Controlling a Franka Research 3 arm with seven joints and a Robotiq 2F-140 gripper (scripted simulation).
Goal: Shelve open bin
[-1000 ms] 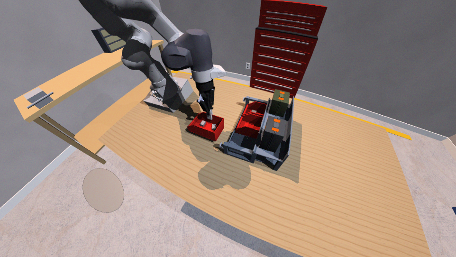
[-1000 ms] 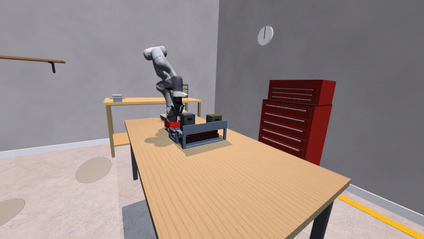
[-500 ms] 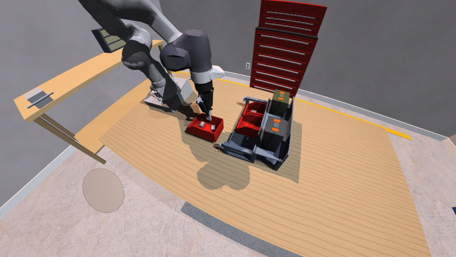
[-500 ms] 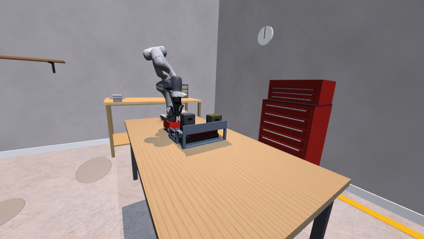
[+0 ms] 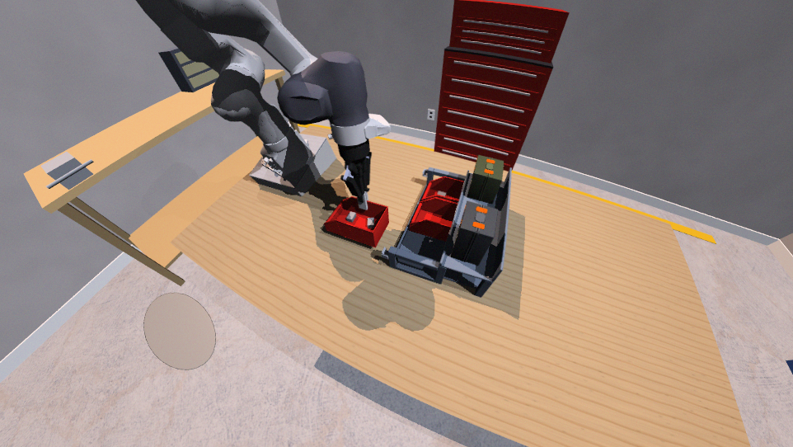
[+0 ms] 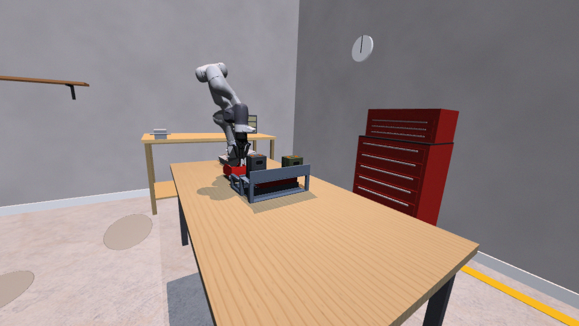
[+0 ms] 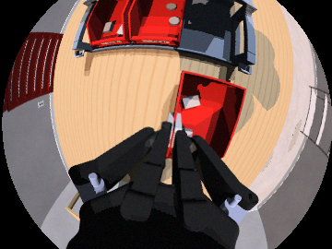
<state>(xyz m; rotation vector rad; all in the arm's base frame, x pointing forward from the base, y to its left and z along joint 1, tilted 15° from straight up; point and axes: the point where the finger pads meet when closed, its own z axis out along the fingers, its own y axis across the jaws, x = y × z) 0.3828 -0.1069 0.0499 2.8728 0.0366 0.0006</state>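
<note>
on the tabletop (image 5: 582,344) (image 6: 307,242) (image 7: 115,83), has the shelf (image 5: 413,265) (image 6: 279,174) (image 7: 207,54). in its row, has two open bins (image 5: 429,222) (image 7: 152,25) side by side, left of the free place (image 5: 419,244) (image 7: 209,29). behind them, has two boxes (image 5: 476,218) (image 6: 256,162) apart on the board. before the free place, has another bin (image 5: 349,228) (image 6: 230,169) (image 7: 231,115), with loose parts (image 5: 351,216) (image 7: 191,101) in it.

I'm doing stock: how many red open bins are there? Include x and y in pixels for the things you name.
3. One bin (image 5: 350,228) (image 6: 232,170) (image 7: 208,117) in the gripper (image 5: 363,206) (image 6: 242,163) (image 7: 173,120); a second bin (image 5: 434,215) (image 7: 154,29) on the shelf (image 5: 417,263) (image 7: 209,54), beside the free place; a third bin (image 5: 445,185) (image 7: 102,17) beyond that.
</note>
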